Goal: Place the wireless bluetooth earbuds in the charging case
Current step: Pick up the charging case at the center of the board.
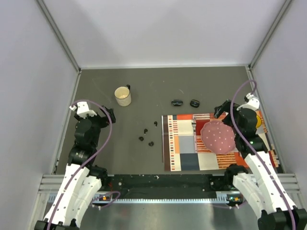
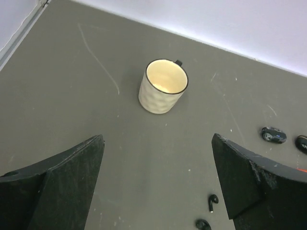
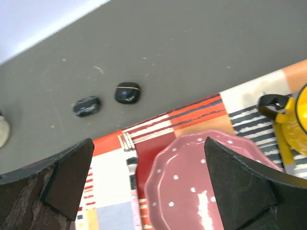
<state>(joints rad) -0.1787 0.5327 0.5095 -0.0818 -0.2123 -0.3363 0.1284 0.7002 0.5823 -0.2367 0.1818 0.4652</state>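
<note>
Four tiny black earbuds lie loose on the dark table left of the mat: one (image 1: 156,123), one (image 1: 145,130), one (image 1: 141,138) and one (image 1: 151,143). Two of them show in the left wrist view (image 2: 212,202) (image 2: 202,224), by the right finger. Two black oval charging cases (image 1: 177,102) (image 1: 194,103) lie side by side beyond the mat; they also show in the right wrist view (image 3: 87,106) (image 3: 128,93). My left gripper (image 1: 109,115) (image 2: 158,184) is open and empty, left of the earbuds. My right gripper (image 1: 221,111) (image 3: 148,187) is open and empty, above the plate's edge.
A cream mug (image 1: 123,96) (image 2: 163,86) stands at the back left. A patterned mat (image 1: 182,143) on the right bears a pink dotted plate (image 1: 218,136) (image 3: 211,191) and a yellow object (image 1: 258,120) (image 3: 295,124). Grey walls enclose the table.
</note>
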